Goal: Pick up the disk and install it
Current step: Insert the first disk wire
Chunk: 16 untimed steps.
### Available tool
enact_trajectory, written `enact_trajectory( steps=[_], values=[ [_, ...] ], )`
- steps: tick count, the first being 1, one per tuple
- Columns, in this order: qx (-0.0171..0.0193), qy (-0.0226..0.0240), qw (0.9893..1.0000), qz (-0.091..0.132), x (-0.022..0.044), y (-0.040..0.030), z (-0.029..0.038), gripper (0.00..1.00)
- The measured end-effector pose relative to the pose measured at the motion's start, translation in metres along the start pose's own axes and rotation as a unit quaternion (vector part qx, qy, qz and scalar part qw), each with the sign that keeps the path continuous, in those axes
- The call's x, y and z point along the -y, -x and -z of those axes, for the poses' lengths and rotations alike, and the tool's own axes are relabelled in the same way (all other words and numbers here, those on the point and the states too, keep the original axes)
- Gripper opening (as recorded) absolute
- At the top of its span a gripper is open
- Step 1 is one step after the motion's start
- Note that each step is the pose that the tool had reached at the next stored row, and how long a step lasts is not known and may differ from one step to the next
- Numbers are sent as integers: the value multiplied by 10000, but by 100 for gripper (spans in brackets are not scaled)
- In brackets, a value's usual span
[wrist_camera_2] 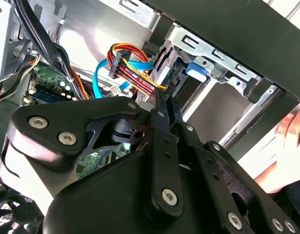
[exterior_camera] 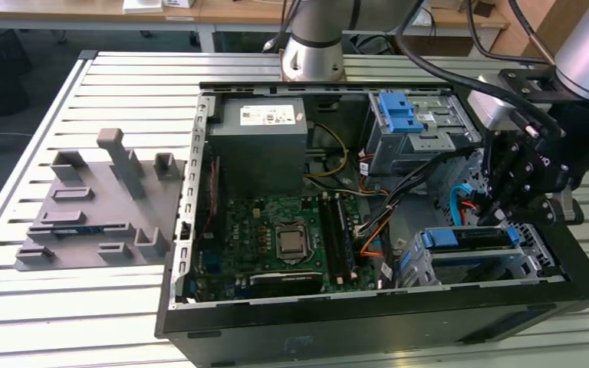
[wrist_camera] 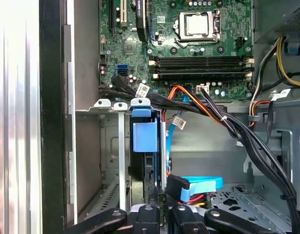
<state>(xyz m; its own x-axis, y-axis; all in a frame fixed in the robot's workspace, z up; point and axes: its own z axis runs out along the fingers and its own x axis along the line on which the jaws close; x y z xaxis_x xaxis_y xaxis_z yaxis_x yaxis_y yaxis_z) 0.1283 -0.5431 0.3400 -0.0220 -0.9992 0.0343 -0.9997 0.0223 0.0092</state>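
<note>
1. Sitting in a slot of the grey metal drive cage [exterior_camera: 535, 264] [wrist_camera: 108, 146], the disk [exterior_camera: 465, 238] [wrist_camera: 142, 139], a flat drive framed by a blue plastic carrier bracket, was at the exterior view's right inside the open black computer case [exterior_camera: 376, 330].
2. The black gripper [exterior_camera: 494, 218] [wrist_camera: 157, 200] [wrist_camera_2: 169, 102] hung directly at the disk's outer edge; whether the claw was clenched on it or released could not be told.
3. The green motherboard [exterior_camera: 274, 230] [wrist_camera: 189, 63] lay beside the cage, with orange and black cables [wrist_camera: 208, 109] running between them.
</note>
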Motion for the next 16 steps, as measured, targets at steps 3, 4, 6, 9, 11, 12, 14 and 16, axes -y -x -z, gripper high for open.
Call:
enact_trajectory(
  steps=[3, 4, 6, 9, 11, 12, 14, 16],
  values=[
    [0, 1, 10000, -12, 0, -15, -10, 16],
    [1, 1, 10000, -20, 1, -18, -15, 16],
    [0, 1, 10000, -38, 1, -18, -18, 16],
    [1, 2, 10000, -62, 2, -28, -27, 16],
    [1, 3, 10000, -75, 4, -29, -31, 16],
    [1, 3, 10000, -87, 5, -29, -32, 16],
    [1, 4, 9999, -120, 4, -30, -38, 16],
    [2, 5, 9999, -145, 5, -31, -45, 16]
  ],
)
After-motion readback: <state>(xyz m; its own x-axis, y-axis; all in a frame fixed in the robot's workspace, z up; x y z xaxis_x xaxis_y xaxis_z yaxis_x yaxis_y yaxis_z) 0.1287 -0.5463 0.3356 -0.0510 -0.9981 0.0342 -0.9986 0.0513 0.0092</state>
